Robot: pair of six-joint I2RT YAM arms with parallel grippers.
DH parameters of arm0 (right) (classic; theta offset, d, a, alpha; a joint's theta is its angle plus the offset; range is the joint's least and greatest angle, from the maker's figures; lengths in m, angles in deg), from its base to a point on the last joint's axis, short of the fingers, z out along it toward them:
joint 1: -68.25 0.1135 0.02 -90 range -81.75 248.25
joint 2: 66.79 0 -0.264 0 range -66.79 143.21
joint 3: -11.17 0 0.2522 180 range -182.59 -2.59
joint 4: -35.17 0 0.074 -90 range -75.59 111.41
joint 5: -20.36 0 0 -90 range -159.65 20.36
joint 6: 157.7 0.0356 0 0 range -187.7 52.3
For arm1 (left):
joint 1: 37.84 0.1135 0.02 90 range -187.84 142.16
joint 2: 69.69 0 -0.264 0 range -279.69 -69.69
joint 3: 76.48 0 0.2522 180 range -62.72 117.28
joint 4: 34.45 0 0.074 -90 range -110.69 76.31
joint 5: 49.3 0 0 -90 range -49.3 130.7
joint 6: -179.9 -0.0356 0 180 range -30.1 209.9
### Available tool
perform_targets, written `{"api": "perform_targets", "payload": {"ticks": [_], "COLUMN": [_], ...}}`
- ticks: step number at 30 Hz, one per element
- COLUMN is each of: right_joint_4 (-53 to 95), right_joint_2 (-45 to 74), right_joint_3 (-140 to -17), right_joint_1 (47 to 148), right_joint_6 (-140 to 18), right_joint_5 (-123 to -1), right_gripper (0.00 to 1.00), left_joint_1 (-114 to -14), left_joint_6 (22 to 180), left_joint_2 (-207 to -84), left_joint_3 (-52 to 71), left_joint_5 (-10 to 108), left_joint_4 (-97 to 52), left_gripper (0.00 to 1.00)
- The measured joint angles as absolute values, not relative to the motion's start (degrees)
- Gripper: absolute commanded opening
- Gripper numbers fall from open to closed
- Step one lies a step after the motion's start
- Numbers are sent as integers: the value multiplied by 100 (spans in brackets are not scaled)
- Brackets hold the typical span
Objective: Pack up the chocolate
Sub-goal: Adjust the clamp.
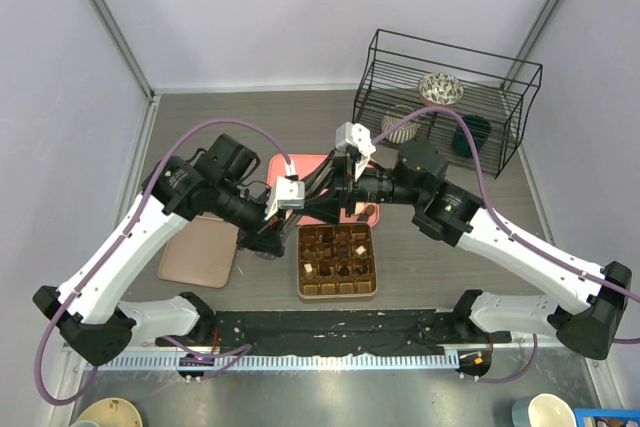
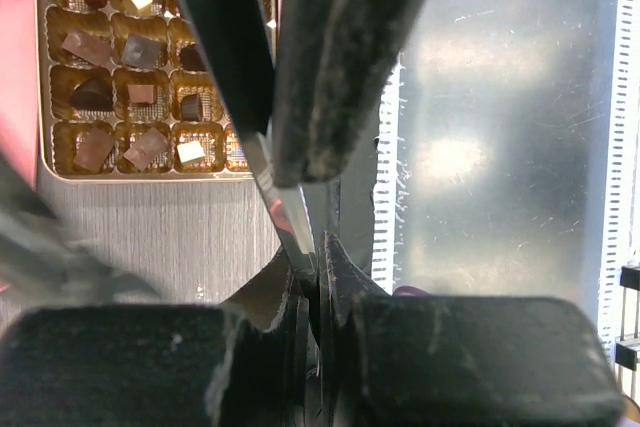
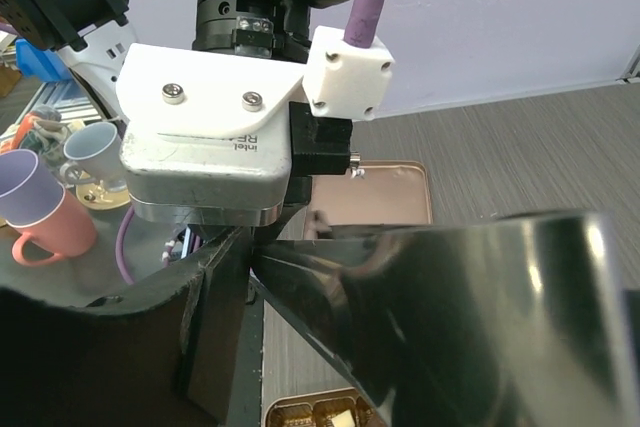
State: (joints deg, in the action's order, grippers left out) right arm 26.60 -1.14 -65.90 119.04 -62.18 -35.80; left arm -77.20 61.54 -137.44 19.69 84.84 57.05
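Most chocolate (image 1: 338, 252) sits in the gold box (image 1: 302, 292), lower centre. The left end effector (image 2: 318, 277) is clamped on a dark glossy sheet (image 3: 450, 317). I cannot tell how wide the right end effector (image 1: 345, 192) stands. This looks like a handover, so the next move calls for a firm second grip.

**Arms meet behind the chocolate box**

The gold-brown box (image 1: 337, 293) sits near the tabletop's (image 1: 430, 267) front edge, with chocolate (image 1: 309, 269) in many cells. The left arm (image 1: 150, 237) and right arm (image 1: 510, 242) converge over a pink tray (image 1: 308, 165) just behind it. A wire rack (image 1: 395, 82) stands in the back right corner.
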Motion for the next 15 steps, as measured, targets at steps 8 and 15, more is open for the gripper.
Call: {"api": "perform_targets", "payload": {"ticks": [8, 15], "right_joint_4": [2643, 2608], "right_joint_2": [-151, -154], "right_joint_3": [-6590, -6590], "right_joint_1": [11910, 11930], "right_joint_6": [-6198, -6118], "right_joint_5": [-3619, -3785], "right_gripper": [36, 12], "left_joint_1": [-7720, -7720], "left_joint_6": [6150, 6147], "left_joint_2": [-13744, -13744], "left_joint_3": [2057, 2057], "left_joint_5": [8484, 8407], "left_joint_4": [5783, 5779], "left_gripper": [0, 5]}}
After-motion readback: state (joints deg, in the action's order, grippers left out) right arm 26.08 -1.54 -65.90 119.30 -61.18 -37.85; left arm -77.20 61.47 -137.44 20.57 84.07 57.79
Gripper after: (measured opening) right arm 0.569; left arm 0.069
